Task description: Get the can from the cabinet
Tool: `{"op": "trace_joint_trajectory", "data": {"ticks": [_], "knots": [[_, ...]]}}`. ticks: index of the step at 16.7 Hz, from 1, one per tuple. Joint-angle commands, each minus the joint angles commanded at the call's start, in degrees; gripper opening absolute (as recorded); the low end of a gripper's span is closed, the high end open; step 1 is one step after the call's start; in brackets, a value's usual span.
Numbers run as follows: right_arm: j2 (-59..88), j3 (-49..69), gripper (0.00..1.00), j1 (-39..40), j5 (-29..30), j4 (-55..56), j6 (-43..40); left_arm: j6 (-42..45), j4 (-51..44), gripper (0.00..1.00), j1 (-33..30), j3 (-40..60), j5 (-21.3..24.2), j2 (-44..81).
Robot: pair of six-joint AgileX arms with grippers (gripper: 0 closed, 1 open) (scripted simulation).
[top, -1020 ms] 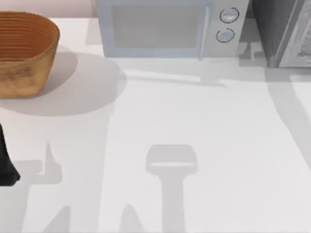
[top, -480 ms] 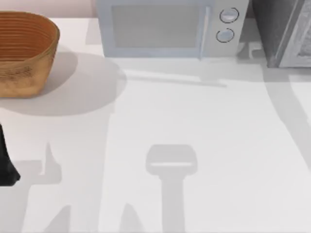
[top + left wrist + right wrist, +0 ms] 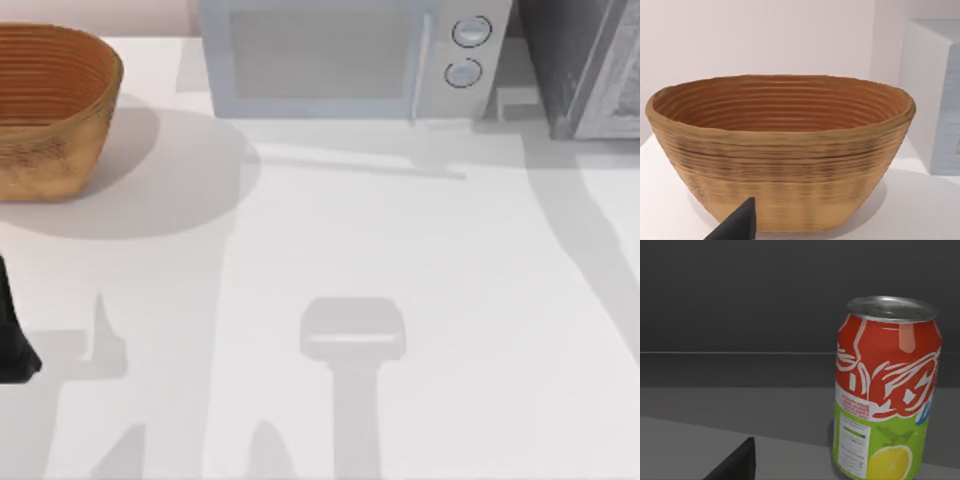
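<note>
Wicker basket is sitting at the surface's left; left gripper parked near it, grip state indeterminable. Rightward, can is standing upright inside cabinet, right gripper close, jaws unreadable. Risk being judged: an off-centre approach tipping the can.

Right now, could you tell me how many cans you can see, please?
1. The can stands upright on the dark cabinet shelf, seen by the right wrist camera; others may be hidden.
</note>
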Motion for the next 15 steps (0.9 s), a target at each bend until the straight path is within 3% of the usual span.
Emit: {"op": "trace_joint_trajectory", "data": {"ticks": [15], "knots": [[11.77,9.68,1.0,-3.25,-3.06,2.13,0.05,0.0,0.0,1.0,0.0,0.0,0.0,0.0]]}}
